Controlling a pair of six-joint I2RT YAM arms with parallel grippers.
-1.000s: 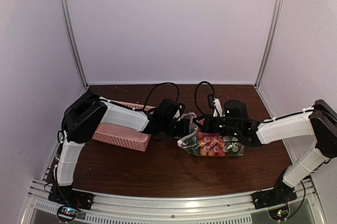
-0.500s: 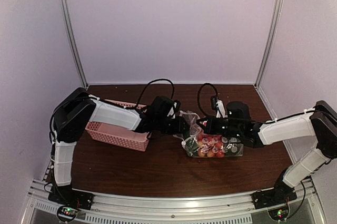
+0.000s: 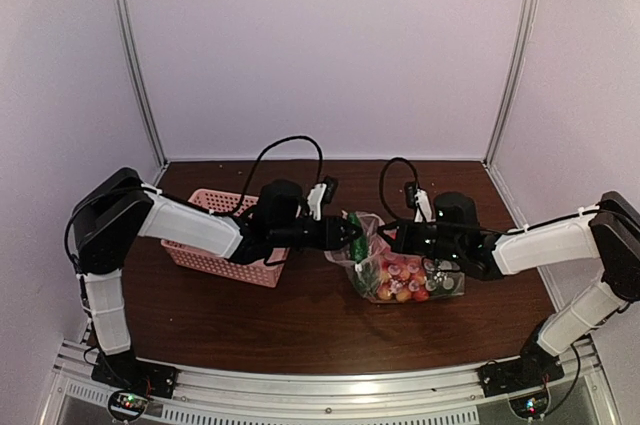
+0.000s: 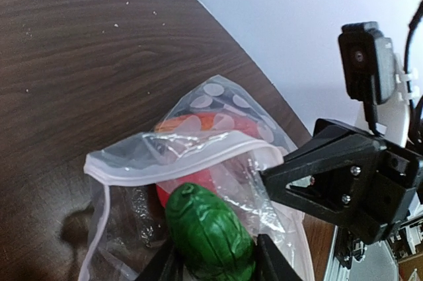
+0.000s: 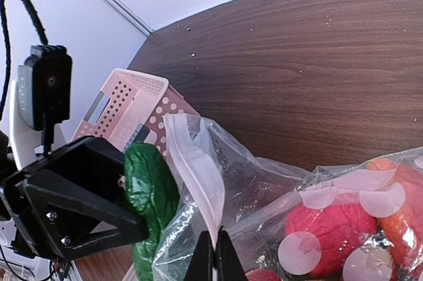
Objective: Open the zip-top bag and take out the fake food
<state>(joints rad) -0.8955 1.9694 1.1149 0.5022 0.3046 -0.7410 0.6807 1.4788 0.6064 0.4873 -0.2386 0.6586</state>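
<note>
Left wrist view: a cucumber (image 4: 208,228), judged light and stiff, is pinched mid-body by the left hand (image 4: 215,262), while the limp, slippery-looking zip-top bag (image 4: 132,155) is gripped at its rim by the right hand (image 5: 210,259).

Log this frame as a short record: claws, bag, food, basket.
clear polka-dot zip-top bag: open, lying on brown wooden table
left claw: shut on green knobbly plastic cucumber at the bag's mouth
right claw: shut on the bag's rim
in bag: red and orange plastic fruits
pink perforated basket: beneath the left arm
</note>
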